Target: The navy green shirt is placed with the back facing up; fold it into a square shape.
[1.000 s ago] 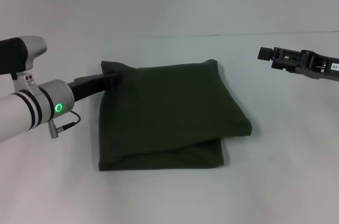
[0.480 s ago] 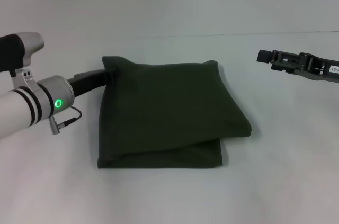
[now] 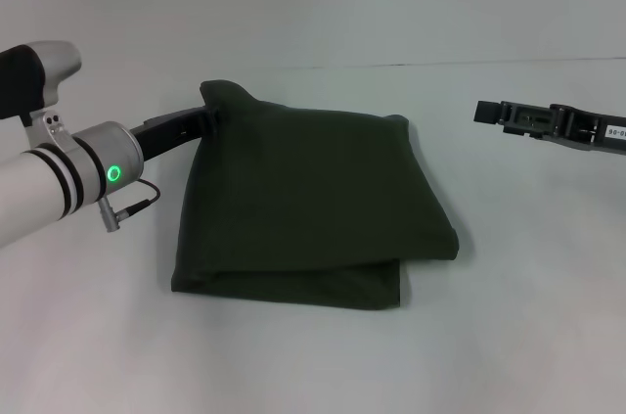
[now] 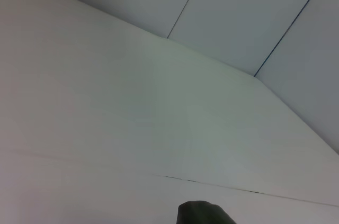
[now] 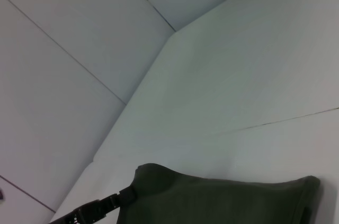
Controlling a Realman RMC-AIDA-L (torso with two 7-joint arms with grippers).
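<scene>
The navy green shirt [image 3: 313, 199] lies folded into a rough rectangle in the middle of the white table [image 3: 509, 336], its plain side up. My left gripper [image 3: 207, 120] is at the shirt's far-left corner and is shut on it; the corner stands raised in a small peak. That pinched corner also shows in the left wrist view as a dark tip of the shirt [image 4: 204, 214]. The right wrist view shows the shirt [image 5: 222, 203] with the left gripper [image 5: 124, 196] at its corner. My right gripper [image 3: 489, 112] hovers at the right, well apart from the cloth.
A thin seam [image 3: 469, 64] runs across the table behind the shirt. Bare table surface surrounds the shirt on all sides. Pale wall panels [image 5: 63, 75] rise beyond the table's far edge.
The left gripper has lifted the far-left corner and carried it a little to the right and farther back; the shirt's left edge now slants. The right gripper has drifted slightly downward.
</scene>
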